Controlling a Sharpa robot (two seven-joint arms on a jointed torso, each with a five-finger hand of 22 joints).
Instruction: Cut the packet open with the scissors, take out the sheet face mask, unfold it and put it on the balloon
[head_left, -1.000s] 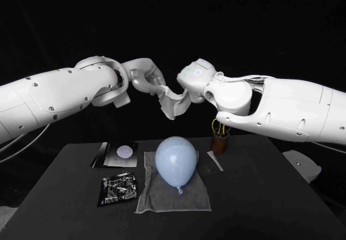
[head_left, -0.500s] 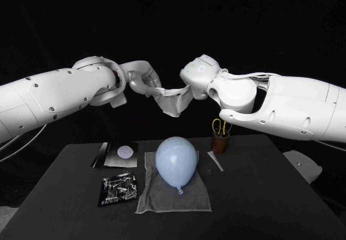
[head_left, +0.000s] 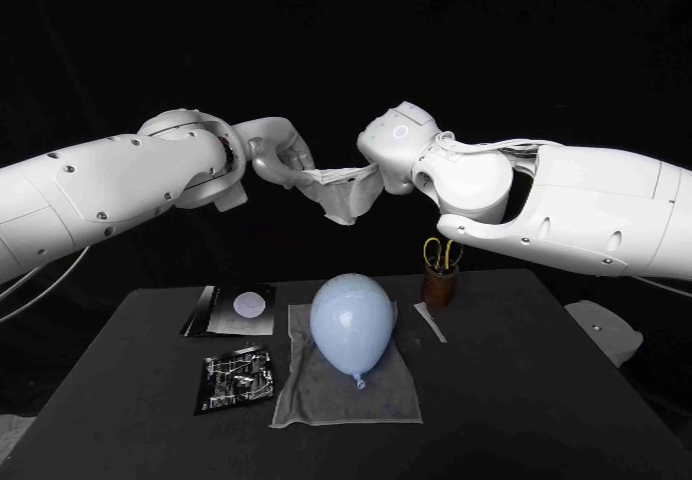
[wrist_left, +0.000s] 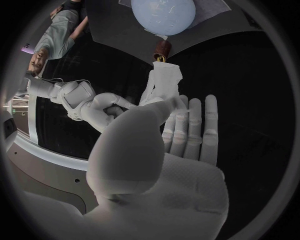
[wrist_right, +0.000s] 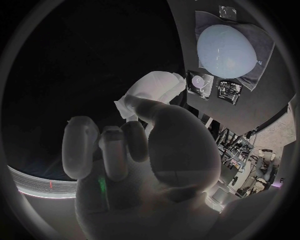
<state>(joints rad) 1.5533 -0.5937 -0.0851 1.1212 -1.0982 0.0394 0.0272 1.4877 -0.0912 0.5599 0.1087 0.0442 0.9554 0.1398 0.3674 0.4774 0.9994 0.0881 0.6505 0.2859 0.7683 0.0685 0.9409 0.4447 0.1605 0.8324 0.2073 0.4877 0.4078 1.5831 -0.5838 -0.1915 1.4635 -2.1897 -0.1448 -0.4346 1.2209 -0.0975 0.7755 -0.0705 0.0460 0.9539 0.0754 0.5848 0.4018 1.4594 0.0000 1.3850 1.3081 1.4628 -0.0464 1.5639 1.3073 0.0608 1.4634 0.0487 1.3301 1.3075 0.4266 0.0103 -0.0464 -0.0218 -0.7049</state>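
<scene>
Head view: mask (head_left: 343, 196) hangs well clear above balloon (head_left: 353, 325).

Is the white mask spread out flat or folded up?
Folded, mostly: the mask hangs as a narrow crumpled strip, pinched between the left robot hand and right robot hand, above the balloon.

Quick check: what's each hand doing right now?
Left hand: holds the sheet mask by one edge.
Right hand: holds the same mask's other edge.

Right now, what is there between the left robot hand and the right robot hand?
The sheet face mask: the left robot hand and the right robot hand each hold an edge of it, as the head view shows.
</scene>
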